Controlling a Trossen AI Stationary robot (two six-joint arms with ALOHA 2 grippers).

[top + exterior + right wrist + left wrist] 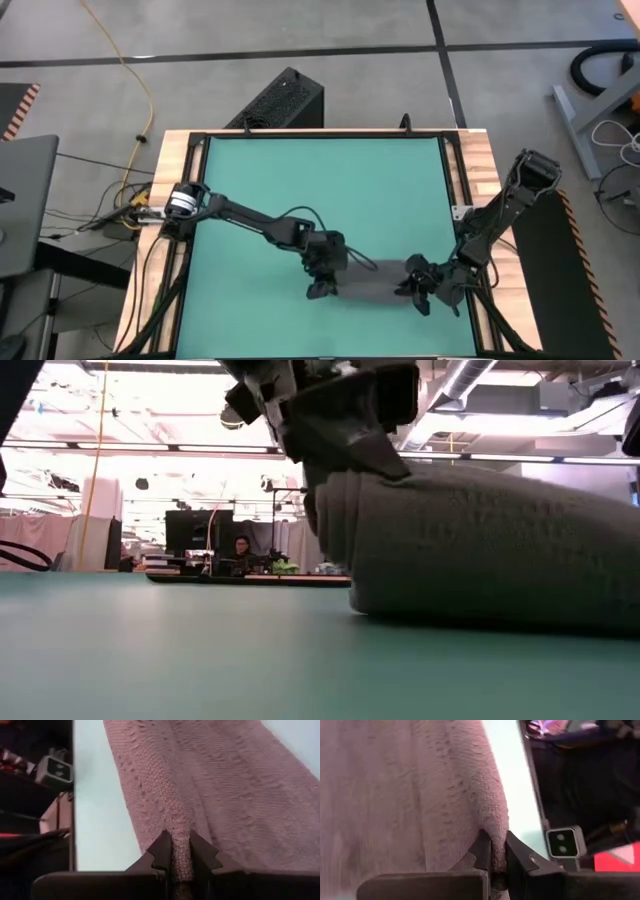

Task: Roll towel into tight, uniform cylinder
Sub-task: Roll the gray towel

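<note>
The dark grey towel (372,284) lies rolled up near the table's front edge, as a thick roll running left to right; the low view shows its bulk (490,550) resting on the teal surface. My left gripper (322,284) is shut on the roll's left end. My right gripper (418,290) is shut on its right end. My left gripper pinches a ridge of cloth at the roll's left end (496,837) between its two fingertips. The roll's underside rests on the table. My right gripper pinches a narrow ridge of cloth at the roll's right end (181,837) between its two fingertips. The roll stretches away along the table.
The teal table (320,190) has a black frame and wooden side rails (172,200). The towel lies close to the front edge and the right rail. A black box (280,100) stands behind the table. A person (241,550) sits far off in the room.
</note>
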